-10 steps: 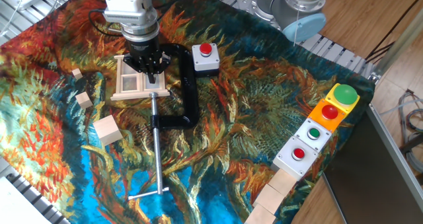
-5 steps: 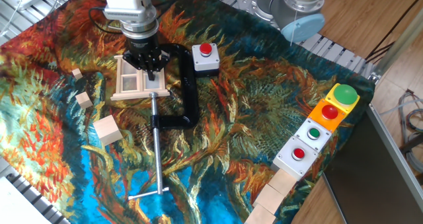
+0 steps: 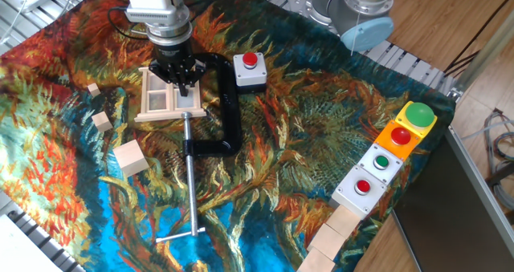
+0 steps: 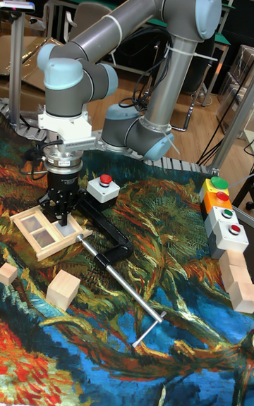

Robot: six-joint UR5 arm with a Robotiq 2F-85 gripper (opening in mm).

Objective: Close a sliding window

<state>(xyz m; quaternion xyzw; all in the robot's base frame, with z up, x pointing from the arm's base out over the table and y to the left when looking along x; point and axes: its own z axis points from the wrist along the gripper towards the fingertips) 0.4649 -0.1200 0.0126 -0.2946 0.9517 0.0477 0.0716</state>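
The sliding window is a small pale wooden frame with four panes, lying flat on the colourful cloth at the back left. In the tall fixed view the sliding window lies right under my gripper. My gripper points straight down onto the window's right panes. Its black fingers are drawn together at the tips, with nothing held between them. The gripper touches or hovers just over the right panes; the contact spot is hidden by the fingers.
A black C-clamp with a long metal rod lies right of the window. A grey box with a red button sits behind it. Wooden cubes lie to the left, several button boxes and wooden blocks at the right edge.
The gripper has shifted slightly toward the far left over the window's right panes. Nothing else has moved.
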